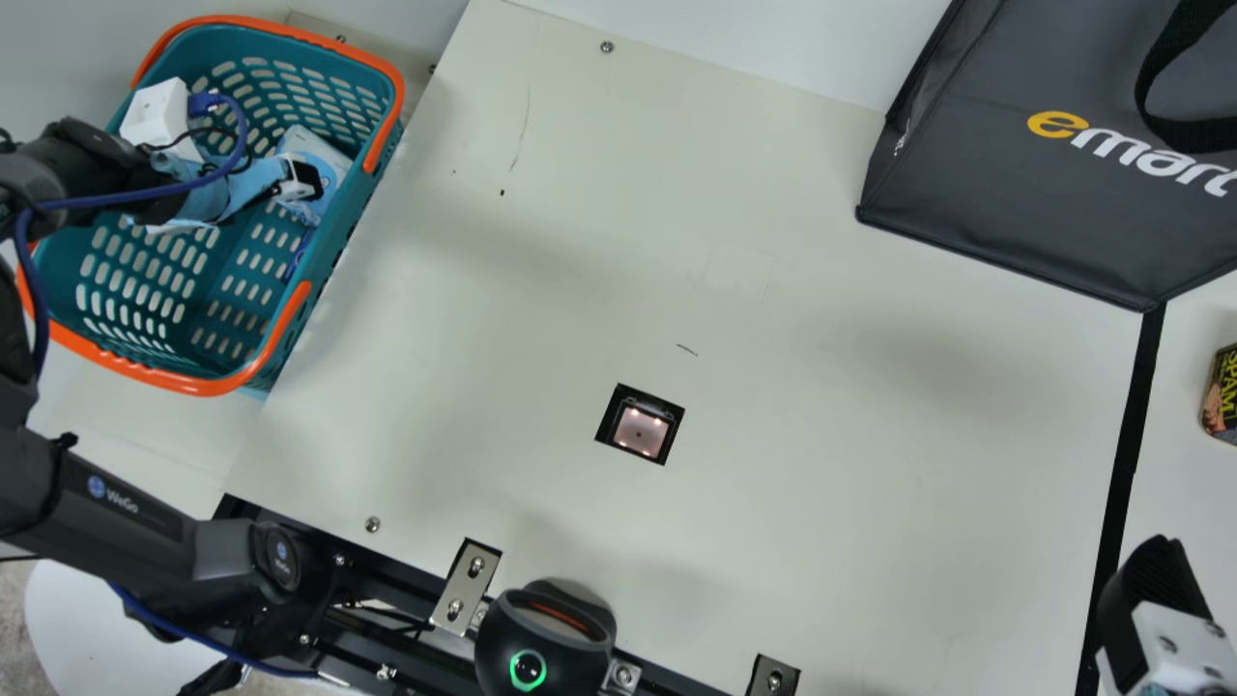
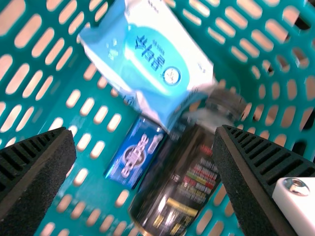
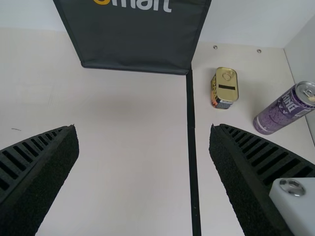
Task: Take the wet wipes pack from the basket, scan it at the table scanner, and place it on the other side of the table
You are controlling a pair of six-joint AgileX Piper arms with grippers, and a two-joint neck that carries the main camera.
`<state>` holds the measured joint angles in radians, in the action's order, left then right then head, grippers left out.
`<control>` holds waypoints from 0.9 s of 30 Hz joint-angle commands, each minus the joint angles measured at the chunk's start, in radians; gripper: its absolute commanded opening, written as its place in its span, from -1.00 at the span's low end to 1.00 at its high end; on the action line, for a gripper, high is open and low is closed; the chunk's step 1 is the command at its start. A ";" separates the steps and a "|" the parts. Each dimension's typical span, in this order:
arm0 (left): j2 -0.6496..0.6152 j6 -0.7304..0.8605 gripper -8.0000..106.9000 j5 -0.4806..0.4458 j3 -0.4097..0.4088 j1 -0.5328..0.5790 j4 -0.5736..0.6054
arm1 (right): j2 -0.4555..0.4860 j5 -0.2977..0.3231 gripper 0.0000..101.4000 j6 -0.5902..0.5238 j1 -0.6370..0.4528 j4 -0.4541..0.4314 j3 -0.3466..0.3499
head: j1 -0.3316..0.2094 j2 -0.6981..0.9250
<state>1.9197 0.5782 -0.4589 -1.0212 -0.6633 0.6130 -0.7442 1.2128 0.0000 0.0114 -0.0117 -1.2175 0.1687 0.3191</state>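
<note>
Main view, upper left of frame: left gripper (image 1: 237, 188) at teal basket (image 1: 198, 387), fingers spread open. Left wrist view shows wet wipes pack (image 2: 152, 59) lying in basket, dark bottle (image 2: 182, 182) and small blue packet (image 2: 134, 155) beside it. Scanner (image 1: 640, 425) near frame centre, set in table (image 1: 821, 464). Black bag (image 1: 966, 184) upper right. Right gripper (image 1: 1150, 590) lower right corner, fingers wide apart; tin (image 1: 1222, 396) at right edge
</note>
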 commanded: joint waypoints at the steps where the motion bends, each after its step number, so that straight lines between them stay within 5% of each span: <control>1: 0.006 0.006 0.71 0.017 0.000 0.002 0.044 | 0.000 0.000 0.87 0.000 0.000 0.000 0.000 | -0.030 0.002; 11: 0.060 -0.003 0.71 0.089 -0.002 0.018 0.143 | 0.000 0.000 0.87 0.000 0.000 0.000 0.000 | -0.030 0.002; 27: 0.199 -0.126 0.71 0.130 -0.094 0.063 0.104 | 0.000 0.002 0.87 0.000 0.000 -0.001 0.000 | -0.030 0.002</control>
<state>2.1117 0.4583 -0.3276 -1.1078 -0.6013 0.7192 -0.7442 1.2152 0.0000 0.0114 -0.0128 -1.2175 0.1672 0.3175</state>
